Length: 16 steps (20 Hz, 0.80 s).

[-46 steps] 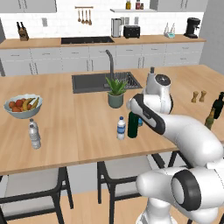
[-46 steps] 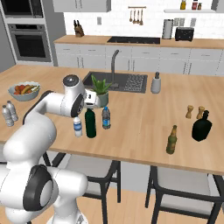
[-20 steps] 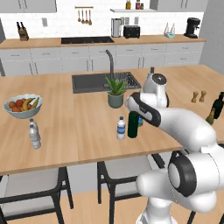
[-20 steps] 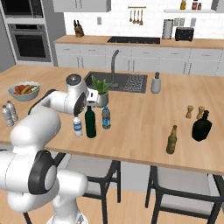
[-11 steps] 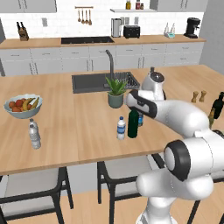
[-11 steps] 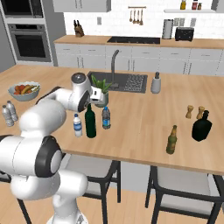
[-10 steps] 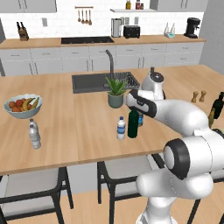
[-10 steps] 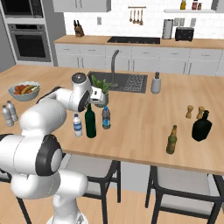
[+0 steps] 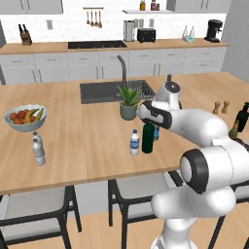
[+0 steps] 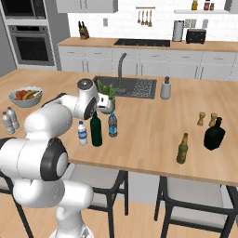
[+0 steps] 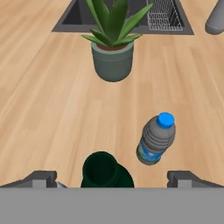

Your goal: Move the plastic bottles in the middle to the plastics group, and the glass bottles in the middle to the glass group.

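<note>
We have the hand (image 11: 111, 177) spread wide and holding nothing, poised directly above the mouth of the dark green wine bottle (image 9: 148, 138), with 1 fingertip (image 11: 41, 178) showing on either side of the neck. That bottle stands upright in the middle of the worktop (image 9: 92, 146), between the clear blue-labelled water bottle (image 9: 134, 142) and the blue-capped water bottle (image 11: 155, 139), with the potted plant (image 11: 112, 48) behind them. We judge the wine bottle to be rigid, fairly heavy, smooth and breakable; its height makes it easy to tip, so we would close on the neck just below the lip and lift straight up. The water bottles look light and slightly yielding, with ribbed sides that should grip well around the body or under the cap. By our count, the middle cluster has 1 glass bottle and 2 plastic bottles. The plastics group at the far end near the fruit bowl (image 9: 25, 117) shows 2 grey-labelled bottles (image 9: 38, 150) in the left base view, one partly behind the other, and the right base view seems to show 2 there too. The glass group has 2: a blackish bottle (image 10: 214, 134) and an olive-brown bottle (image 10: 182, 148), beside 2 wooden shakers (image 10: 207, 119).
</note>
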### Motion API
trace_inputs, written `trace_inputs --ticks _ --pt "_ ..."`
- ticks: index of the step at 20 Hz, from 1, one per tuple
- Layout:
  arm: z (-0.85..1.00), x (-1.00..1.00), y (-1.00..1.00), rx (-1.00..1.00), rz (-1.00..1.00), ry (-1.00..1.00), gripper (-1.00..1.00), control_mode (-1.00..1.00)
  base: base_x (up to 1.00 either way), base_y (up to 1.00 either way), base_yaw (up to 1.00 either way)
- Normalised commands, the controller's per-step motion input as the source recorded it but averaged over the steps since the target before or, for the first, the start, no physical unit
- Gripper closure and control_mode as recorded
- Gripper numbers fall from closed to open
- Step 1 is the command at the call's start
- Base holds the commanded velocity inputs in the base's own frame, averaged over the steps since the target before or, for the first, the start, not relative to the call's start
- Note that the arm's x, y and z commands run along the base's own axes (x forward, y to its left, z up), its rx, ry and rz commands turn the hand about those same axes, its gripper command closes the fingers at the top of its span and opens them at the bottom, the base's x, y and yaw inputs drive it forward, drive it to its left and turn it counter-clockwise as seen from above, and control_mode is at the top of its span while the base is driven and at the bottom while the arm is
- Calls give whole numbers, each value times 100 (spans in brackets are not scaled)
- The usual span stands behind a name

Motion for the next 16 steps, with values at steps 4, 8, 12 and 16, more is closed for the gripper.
trace_inputs --ticks 4,8,12,16 --pt "-5 3 9 0 0 0 -100 -100 0 0 0" --pt "0 1 3 0 0 0 -100 -100 0 0 0" --pt "-2 0 1 0 0 0 -100 -100 0 0 0" --pt "-3 5 0 0 0 0 -100 -100 0 0 0"
